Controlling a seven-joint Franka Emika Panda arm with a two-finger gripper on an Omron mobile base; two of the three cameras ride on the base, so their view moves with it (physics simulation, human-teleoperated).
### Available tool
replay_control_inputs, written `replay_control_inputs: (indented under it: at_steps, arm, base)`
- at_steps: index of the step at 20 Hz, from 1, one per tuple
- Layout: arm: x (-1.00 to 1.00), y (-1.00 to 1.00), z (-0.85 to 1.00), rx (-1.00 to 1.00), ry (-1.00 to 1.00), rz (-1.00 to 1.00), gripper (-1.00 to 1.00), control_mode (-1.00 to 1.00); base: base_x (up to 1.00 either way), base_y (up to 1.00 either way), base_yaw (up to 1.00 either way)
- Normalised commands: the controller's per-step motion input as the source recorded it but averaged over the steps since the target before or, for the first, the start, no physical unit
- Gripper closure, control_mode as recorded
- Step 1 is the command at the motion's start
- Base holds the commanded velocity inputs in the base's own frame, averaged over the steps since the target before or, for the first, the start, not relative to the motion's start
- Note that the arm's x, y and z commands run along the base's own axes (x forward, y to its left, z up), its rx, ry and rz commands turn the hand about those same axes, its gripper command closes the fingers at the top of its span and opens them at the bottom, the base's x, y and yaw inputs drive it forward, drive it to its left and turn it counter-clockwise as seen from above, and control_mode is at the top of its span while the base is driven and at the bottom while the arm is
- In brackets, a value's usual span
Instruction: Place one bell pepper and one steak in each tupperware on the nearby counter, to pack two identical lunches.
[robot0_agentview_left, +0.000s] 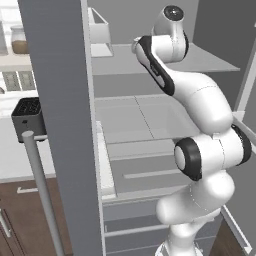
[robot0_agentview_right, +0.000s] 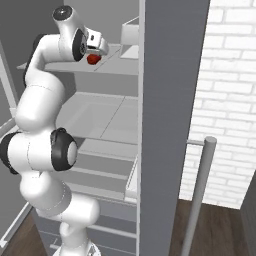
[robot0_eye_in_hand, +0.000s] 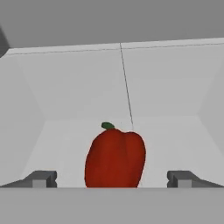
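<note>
Tall grey fridge door (robot0_agentview_left: 60, 125) stands open, long grey bar handle (robot0_agentview_left: 42, 192) on it. Pale grey fridge shelves (robot0_agentview_left: 150, 117) inside. Small black toaster (robot0_agentview_left: 28, 117) on white counter (robot0_agentview_left: 20, 160). White brick wall (robot0_agentview_right: 225, 100) beside fridge.

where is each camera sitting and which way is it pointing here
Left base view: behind the arm on its left, facing forward into the open fridge; the white arm rises at lower right.
Right base view: behind on its right, same fridge shelves; arm at lower left, gripper at the bell pepper.
Hand view: on the hand, looking along the open fingers at the bell pepper on the shelf.
Shared: right base and hand views both show that pepper; both base views share arm and fridge.
</note>
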Motion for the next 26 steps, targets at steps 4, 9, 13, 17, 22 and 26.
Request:
replay_control_inputs:
  at_steps: [4,9,13,17,22,26]
  arm:
    - [0.01,0.0,-0.29,0.0,0.0,0.0,-1.0,-1.0]
    - [0.16,0.0,-0.05,0.0,0.0,0.0,-1.0,-1.0]
    - [0.21,0.0,0.0,0.0,0.0,0.0,-1.0,-1.0]
    - [0.0,0.0,-0.15,0.0,0.0,0.0,-1.0,-1.0]
    - [0.0,0.0,0.0,0.0,0.0,0.0,-1.0,-1.0]
    - [0.0,0.0,0.0,0.0,0.0,0.0,1.0,-1.0]
  base:
    - [0.0,0.0,0.0]
    - [0.0,0.0,0.0]
    - [0.0,0.0,0.0]
    - [0.0,0.0,0.0]
    - [0.0,0.0,0.0]
    - [0.0,0.0,0.0]
